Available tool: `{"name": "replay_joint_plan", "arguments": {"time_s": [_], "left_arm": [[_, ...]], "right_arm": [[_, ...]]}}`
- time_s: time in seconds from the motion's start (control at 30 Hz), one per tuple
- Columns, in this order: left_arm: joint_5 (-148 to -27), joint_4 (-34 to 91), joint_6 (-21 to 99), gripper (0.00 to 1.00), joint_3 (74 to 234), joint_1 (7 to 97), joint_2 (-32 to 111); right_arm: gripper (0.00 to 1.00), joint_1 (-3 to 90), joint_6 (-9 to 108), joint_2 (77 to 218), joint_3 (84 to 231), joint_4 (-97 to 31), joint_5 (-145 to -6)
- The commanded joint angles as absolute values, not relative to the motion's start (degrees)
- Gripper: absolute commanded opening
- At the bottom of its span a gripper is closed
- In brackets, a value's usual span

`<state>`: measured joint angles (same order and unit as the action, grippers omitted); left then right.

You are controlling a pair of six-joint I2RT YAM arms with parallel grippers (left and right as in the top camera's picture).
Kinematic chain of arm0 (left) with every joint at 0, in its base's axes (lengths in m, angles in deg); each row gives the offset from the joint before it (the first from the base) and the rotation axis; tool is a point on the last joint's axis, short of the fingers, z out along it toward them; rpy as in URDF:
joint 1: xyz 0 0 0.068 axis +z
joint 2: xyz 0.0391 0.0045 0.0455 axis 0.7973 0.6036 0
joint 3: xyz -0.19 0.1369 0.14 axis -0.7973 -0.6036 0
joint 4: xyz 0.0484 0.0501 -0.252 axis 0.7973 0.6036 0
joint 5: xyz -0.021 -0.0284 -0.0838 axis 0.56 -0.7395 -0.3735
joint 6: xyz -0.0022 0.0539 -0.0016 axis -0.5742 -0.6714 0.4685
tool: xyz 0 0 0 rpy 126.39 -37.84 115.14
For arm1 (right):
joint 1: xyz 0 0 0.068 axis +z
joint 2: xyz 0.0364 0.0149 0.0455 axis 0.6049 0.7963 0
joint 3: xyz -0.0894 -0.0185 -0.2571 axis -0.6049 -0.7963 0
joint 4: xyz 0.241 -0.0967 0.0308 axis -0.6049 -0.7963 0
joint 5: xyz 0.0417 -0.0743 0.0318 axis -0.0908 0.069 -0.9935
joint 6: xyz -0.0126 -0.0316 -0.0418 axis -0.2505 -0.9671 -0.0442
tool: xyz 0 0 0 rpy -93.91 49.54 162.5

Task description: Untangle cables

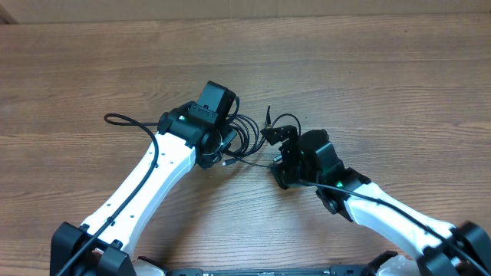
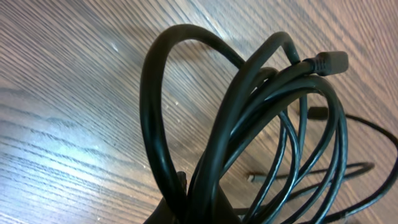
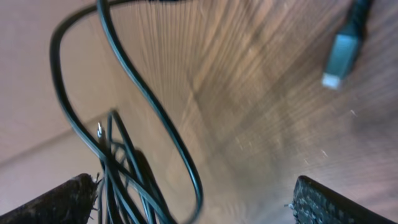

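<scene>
Currently, left gripper [image 2: 199, 218] jaws pressed together, pinching the looped cables [image 2: 244, 102]; right gripper [image 3: 196, 202] jaws spread wide, strands between them, nearer one finger.

A brown wood-grain table [image 1: 92, 61] fills the view, catching pale glare.

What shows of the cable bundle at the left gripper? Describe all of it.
The cables are thin, glossy black cords, rubbery-looking, gathered in overlapping loops. The loops converge where the shut left gripper pinches them and fan out over the wooden table. Several black plug ends stick out of the bundle. Loose strands reach under the open right gripper.
</scene>
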<state>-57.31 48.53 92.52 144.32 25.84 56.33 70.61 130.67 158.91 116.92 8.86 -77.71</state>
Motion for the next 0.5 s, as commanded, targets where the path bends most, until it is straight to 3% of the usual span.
{"name": "replay_joint_plan", "arguments": {"time_s": [0.0, 0.13, 0.17, 0.23, 0.27, 0.33, 0.37, 0.4, 0.47], "left_arm": [[-58.6, 48.4, 91.2, 0.04, 146.0, 24.1, 56.3], [-59.2, 48.5, 87.6, 0.04, 146.0, 23.5, 56.3], [-59.2, 48.7, 87.0, 0.04, 146.0, 23.6, 56.3], [-59.0, 49.6, 86.9, 0.04, 146.0, 23.6, 56.3], [-57.9, 49.7, 87.1, 0.04, 146.0, 23.6, 56.3], [-55.6, 49.7, 88.3, 0.04, 146.0, 23.6, 56.3], [-54.5, 49.7, 89.0, 0.04, 146.0, 23.6, 56.3], [-53.5, 49.7, 90.0, 0.04, 146.0, 23.6, 56.3], [-52.0, 49.7, 91.0, 0.18, 146.0, 23.6, 56.3]], "right_arm": [[1.00, 70.8, 133.2, 162.9, 117.4, 13.0, -74.0], [1.00, 70.2, 133.1, 165.3, 117.4, 13.1, -70.6], [0.95, 70.0, 132.9, 165.7, 117.4, 13.0, -70.5], [0.75, 69.8, 132.9, 166.0, 117.4, 12.0, -70.5], [0.41, 69.8, 132.3, 166.0, 117.4, 9.9, -70.6], [0.17, 69.8, 129.0, 166.0, 117.4, 9.2, -71.6], [0.07, 69.8, 126.9, 166.0, 117.4, 9.2, -72.4], [0.04, 69.8, 124.6, 166.0, 117.4, 9.2, -73.6], [0.04, 69.8, 119.9, 166.0, 117.4, 9.4, -75.1]]}}
